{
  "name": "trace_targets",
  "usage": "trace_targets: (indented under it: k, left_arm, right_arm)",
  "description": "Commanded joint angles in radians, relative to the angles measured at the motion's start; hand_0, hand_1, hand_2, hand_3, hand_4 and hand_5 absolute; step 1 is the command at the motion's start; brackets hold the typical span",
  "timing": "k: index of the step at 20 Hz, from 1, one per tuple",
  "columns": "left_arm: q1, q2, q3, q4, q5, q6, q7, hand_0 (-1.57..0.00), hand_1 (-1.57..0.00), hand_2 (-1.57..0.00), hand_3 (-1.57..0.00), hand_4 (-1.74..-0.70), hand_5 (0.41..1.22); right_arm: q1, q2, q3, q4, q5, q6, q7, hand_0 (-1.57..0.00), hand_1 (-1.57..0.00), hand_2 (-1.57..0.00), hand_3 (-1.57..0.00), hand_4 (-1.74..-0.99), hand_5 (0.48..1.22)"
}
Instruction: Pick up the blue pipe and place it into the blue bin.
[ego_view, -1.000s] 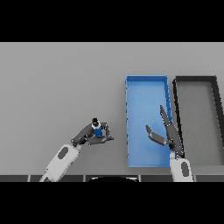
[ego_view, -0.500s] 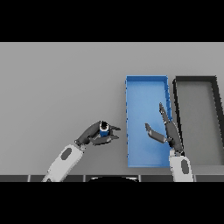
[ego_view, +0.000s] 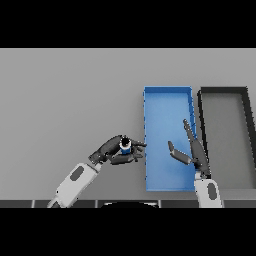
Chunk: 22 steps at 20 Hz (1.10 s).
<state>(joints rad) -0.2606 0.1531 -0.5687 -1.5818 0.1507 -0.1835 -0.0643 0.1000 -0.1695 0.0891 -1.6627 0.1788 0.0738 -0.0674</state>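
The left hand (ego_view: 114, 151) pinches the short blue pipe (ego_view: 125, 145) around its middle; likely light, rigid, perhaps slippery. The right hand (ego_view: 191, 150) is spread over the blue bin (ego_view: 167, 91).

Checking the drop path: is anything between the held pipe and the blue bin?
Nothing visible on the table between them. The left hand grips the pipe just left of the blue bin. The right hand hovers open over the bin's right half, leaving the near left side free.
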Motion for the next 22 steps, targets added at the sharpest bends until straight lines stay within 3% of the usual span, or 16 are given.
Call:
trace_targets:
  k: [1,4,11,13,16,19,22]
  left_arm:
    - [0.001,-0.005,-0.008,-0.016,-0.002,0.004,0.015,-1.56,-1.56,-1.57,-1.44,-1.73,1.219]
    - [-0.009,0.005,-0.007,-0.023,-0.008,0.006,0.068,-1.57,-1.57,-1.57,-1.44,-1.73,1.219]
    - [-0.009,0.003,0.003,-0.009,-0.013,0.000,0.053,-1.57,-1.57,-1.57,-1.44,-1.73,1.220]
    - [-0.005,-0.003,0.001,-0.018,-0.007,0.001,0.055,-1.57,-1.57,-1.57,-1.44,-1.73,1.221]
    - [-0.004,0.005,0.001,-0.024,-0.010,-0.003,0.055,-1.57,-1.57,-1.57,-1.44,-1.73,1.221]
    - [-0.007,-0.001,-0.004,-0.022,-0.016,-0.005,0.055,-1.57,-1.57,-1.57,-1.44,-1.73,1.221]
    - [-0.020,-0.004,0.001,-0.012,-0.023,-0.004,0.058,-1.57,-1.57,-1.57,-1.44,-1.73,1.221]
  right_arm:
    - [0.006,0.003,0.003,-0.011,-0.009,0.007,-0.009,0.00,0.00,0.00,0.00,-1.273,0.688]
    - [0.016,0.003,0.009,-0.022,-0.010,0.014,0.004,0.00,0.00,0.00,0.00,-1.269,0.688]
    - [0.013,0.000,0.007,-0.025,-0.019,0.021,0.004,0.00,0.00,0.00,0.00,-1.213,0.684]
    - [0.023,-0.003,-0.001,-0.064,-0.133,0.107,-0.047,0.00,0.00,0.00,0.00,-1.225,0.647]
    - [-0.022,-0.055,-0.020,-0.154,-0.332,0.228,0.047,0.00,0.00,0.00,0.00,-1.254,0.554]
    - [-0.087,-0.125,-0.004,-0.232,-0.500,0.328,0.161,0.00,0.00,0.00,0.00,-1.313,0.517]
    - [-0.187,-0.179,0.047,-0.303,-0.588,0.385,0.259,0.00,0.00,0.00,0.00,-1.335,0.507]
